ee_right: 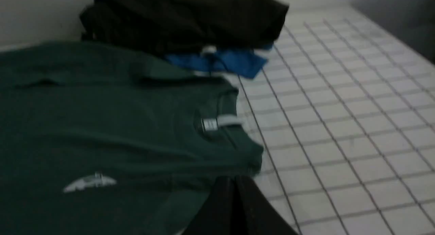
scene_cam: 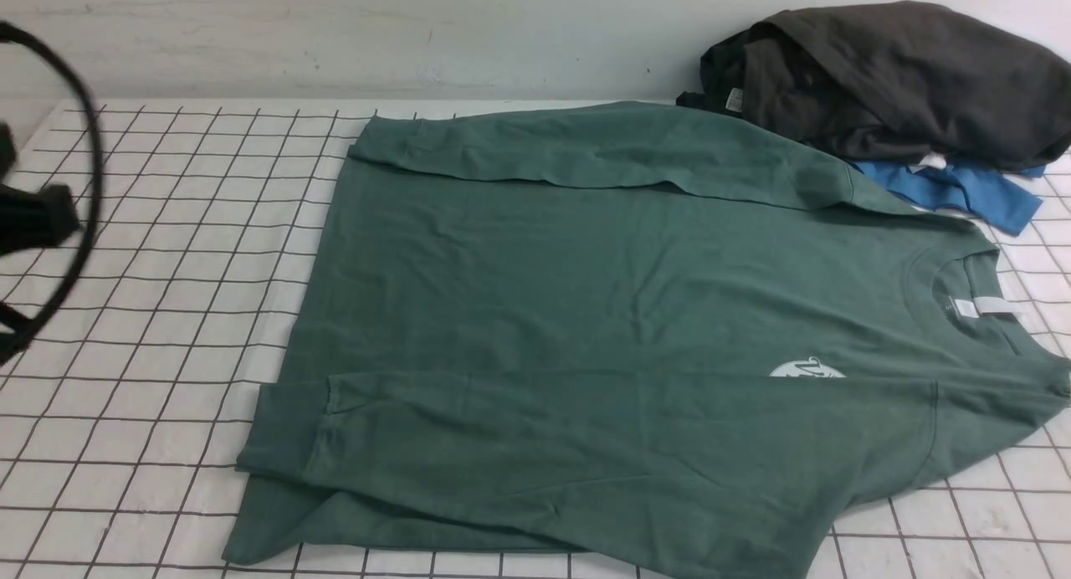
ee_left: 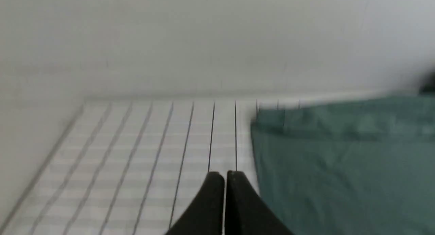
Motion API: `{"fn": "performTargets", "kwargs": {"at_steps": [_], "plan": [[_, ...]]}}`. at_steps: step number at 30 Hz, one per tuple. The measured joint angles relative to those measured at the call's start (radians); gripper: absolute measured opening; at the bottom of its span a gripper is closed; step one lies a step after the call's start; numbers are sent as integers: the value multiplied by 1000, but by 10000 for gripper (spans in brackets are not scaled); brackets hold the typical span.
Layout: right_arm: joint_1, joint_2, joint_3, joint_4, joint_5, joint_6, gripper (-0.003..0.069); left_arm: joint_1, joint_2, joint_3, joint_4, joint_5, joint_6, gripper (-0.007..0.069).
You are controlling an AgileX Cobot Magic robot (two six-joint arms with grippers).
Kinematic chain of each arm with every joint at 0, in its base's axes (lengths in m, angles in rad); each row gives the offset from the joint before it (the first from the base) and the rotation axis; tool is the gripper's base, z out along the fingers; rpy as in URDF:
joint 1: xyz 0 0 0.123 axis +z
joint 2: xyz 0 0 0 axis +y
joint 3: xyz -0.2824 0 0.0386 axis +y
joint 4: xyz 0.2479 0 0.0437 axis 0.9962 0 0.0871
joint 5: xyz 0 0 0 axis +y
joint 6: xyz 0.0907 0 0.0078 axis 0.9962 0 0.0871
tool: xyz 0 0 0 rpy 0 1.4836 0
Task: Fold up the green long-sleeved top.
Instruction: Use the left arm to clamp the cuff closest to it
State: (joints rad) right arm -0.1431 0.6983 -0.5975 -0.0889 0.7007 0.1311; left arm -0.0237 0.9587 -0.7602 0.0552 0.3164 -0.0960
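The green long-sleeved top [scene_cam: 586, 311] lies flat on the grid-patterned table [scene_cam: 167, 269], neck to the right, with both sleeves folded across its body. Its white logo [scene_cam: 807, 368] and neck label [scene_cam: 966, 307] face up. My left gripper [ee_left: 225, 174] is shut and empty, above bare table just left of the top's hem [ee_left: 340, 167]. My right gripper [ee_right: 234, 179] is shut, its tips well above the table; I see no cloth between the jaws. It is out of the front view.
A heap of dark grey-black garments [scene_cam: 904, 77] lies on a bright blue garment [scene_cam: 954, 190] at the back right, touching the top's far shoulder. The wall runs behind the table. A blurred part of my left arm and its cable [scene_cam: 33, 219] show at the left edge.
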Motion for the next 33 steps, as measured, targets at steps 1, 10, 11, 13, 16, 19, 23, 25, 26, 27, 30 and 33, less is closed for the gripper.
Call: {"fn": "performTargets", "kwargs": {"at_steps": [1,10,11,13,16,19,23,25,26,27,30,33], "plan": [[1,73,-8,52,89,-52,-14,-1,71,-26,-13,90,5,-7],[128,262,-17,360,89,-452,-14,-1,469,-212,-265,397,262,97],[153,275,-17,384,83,-490,-14,-1,513,-228,-291,414,292,135],[214,308,-17,418,76,-553,-14,-1,620,-271,-348,427,373,243],[249,324,-17,421,65,-571,-14,-1,700,-284,-363,374,406,314],[279,337,-17,424,28,-580,-14,-1,807,-294,-358,292,433,354],[279,339,-17,430,7,-582,-14,-1,861,-295,-358,267,438,324],[279,339,-17,432,-5,-582,-14,-5,873,-295,-358,259,443,268],[279,339,-17,432,-7,-582,-14,-6,873,-295,-358,258,442,261],[279,339,-17,435,-12,-582,-14,-10,880,-296,-358,255,445,209],[279,339,-17,442,-25,-582,-14,-18,886,-296,-362,255,450,103],[279,339,-17,442,-29,-582,-14,-23,885,-303,-362,255,479,17]]}}
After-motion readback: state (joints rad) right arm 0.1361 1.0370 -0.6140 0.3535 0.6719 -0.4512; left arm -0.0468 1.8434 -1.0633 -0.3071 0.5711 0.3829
